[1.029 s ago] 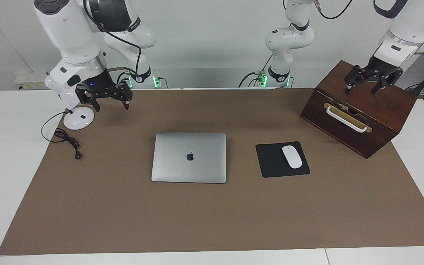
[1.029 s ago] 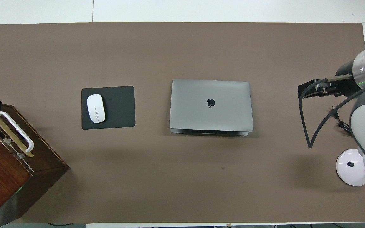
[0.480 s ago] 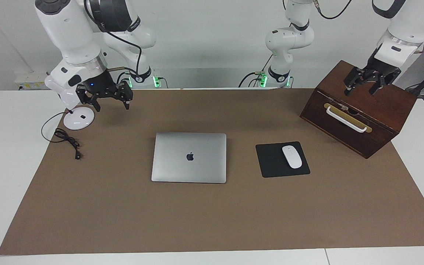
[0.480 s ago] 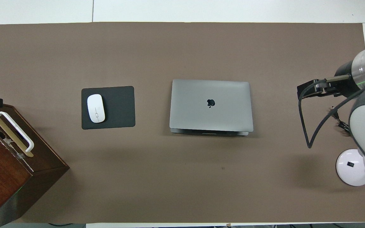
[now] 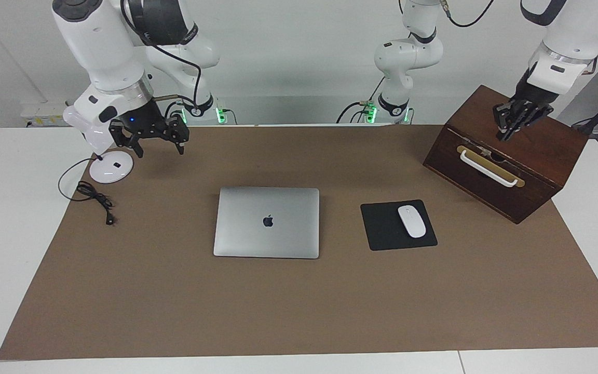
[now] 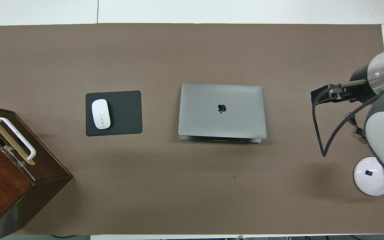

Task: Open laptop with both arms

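The laptop (image 5: 267, 222) lies shut and flat in the middle of the brown mat, silver lid up with the dark apple logo; it also shows in the overhead view (image 6: 222, 111). My right gripper (image 5: 158, 148) is open and empty, up in the air over the mat between the lamp base and the laptop, clear of the laptop; it also shows in the overhead view (image 6: 323, 96). My left gripper (image 5: 509, 132) hangs over the top of the wooden box, well away from the laptop.
A black mouse pad (image 5: 382, 228) with a white mouse (image 5: 411, 221) lies beside the laptop toward the left arm's end. A dark wooden box (image 5: 532, 171) with a white handle stands at that end. A white lamp base (image 5: 111, 167) and black cable (image 5: 94, 197) lie at the right arm's end.
My left gripper has nearly closed over the box. My right gripper has shifted a little. The laptop has not moved.
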Robot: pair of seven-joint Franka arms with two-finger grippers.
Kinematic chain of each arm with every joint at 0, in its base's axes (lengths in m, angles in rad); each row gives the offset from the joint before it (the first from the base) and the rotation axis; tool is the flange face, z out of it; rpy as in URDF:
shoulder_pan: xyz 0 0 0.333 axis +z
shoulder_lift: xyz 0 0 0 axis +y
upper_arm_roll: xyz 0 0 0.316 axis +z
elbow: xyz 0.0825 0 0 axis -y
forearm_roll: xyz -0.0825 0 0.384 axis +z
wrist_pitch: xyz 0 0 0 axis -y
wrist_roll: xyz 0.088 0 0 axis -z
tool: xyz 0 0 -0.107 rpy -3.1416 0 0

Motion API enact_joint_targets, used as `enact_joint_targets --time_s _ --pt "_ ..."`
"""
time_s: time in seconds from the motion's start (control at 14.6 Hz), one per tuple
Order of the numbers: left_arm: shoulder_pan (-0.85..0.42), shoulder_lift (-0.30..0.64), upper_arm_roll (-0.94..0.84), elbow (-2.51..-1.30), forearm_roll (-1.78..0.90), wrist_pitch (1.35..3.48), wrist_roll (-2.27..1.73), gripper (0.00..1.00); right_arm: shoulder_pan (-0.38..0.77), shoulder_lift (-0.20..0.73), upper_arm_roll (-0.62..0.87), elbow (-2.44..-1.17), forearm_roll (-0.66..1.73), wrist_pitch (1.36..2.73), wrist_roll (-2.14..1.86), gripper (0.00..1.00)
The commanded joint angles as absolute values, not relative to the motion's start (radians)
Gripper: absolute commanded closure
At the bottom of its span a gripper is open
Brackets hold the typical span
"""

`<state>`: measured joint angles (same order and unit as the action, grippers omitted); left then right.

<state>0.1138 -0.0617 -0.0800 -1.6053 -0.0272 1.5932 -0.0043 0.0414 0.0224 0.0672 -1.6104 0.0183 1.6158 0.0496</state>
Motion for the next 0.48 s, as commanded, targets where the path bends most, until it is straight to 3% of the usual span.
enact_joint_targets --time_s 0.0,0.41 --pt "0.101 -0.072 -0.077 -1.626 -0.011 1.611 -0.023 1.0 0.037 0.014 0.067 -1.624 0.037 1.611 0.049 0.0" --pt "0.081 -0.112 -0.08 -1.722 -0.096 1.687 -0.015 1.0 0.034 0.014 0.067 -1.628 0.092 1.612 0.049 0.0"
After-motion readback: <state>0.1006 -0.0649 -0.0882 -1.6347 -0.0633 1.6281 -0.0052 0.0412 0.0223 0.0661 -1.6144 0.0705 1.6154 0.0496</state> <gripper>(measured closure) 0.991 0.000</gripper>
